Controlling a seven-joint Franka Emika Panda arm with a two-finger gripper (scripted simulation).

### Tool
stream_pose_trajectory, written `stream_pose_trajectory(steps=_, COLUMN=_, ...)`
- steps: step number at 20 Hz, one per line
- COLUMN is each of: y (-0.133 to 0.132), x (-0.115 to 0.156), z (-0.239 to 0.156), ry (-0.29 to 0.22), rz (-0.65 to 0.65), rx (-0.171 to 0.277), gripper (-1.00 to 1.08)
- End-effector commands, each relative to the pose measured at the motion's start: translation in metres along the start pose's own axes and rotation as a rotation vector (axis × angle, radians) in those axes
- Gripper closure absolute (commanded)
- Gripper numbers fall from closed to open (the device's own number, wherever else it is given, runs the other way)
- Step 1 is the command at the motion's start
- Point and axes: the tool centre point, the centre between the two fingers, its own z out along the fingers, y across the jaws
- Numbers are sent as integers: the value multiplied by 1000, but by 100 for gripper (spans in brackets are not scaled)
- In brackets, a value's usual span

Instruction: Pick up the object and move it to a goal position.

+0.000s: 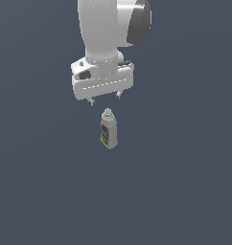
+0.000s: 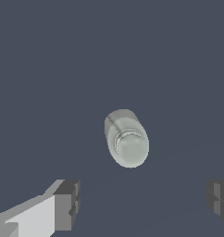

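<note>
The bottle [image 1: 109,129] stands upright near the centre of the exterior view, a little above the middle, on a plain dark blue-grey floor [image 1: 185,191]. It is light grey with a round cap on top, and its label shows red, blue, green and yellow bands facing the camera.

The arm [image 1: 110,28] comes down from the top of the frame, white with a dark patch on its upper right. Its gripper [image 1: 105,99] hangs just above the bottle's cap, apart from it, with the two short fingertips [image 1: 92,102] pointing down on either side of the cap's line.

In the wrist view the bottle [image 2: 127,138] is seen from above, cap uppermost, near the middle of the frame. The fingers [image 2: 67,203] sit at the lower left and lower right corners, spread wide, with nothing between them. The bottle lies clear of both.
</note>
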Motion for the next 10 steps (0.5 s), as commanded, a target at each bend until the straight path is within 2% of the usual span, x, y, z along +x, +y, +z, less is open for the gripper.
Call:
stream_pose_trajectory(steps=1, y=1, x=4, z=4, ry=1, rz=-62, rx=0, gripper=-92)
stream_pose_trajectory(steps=10, y=4, x=13, z=13, ry=3, rz=-210, rx=2, gripper=-92)
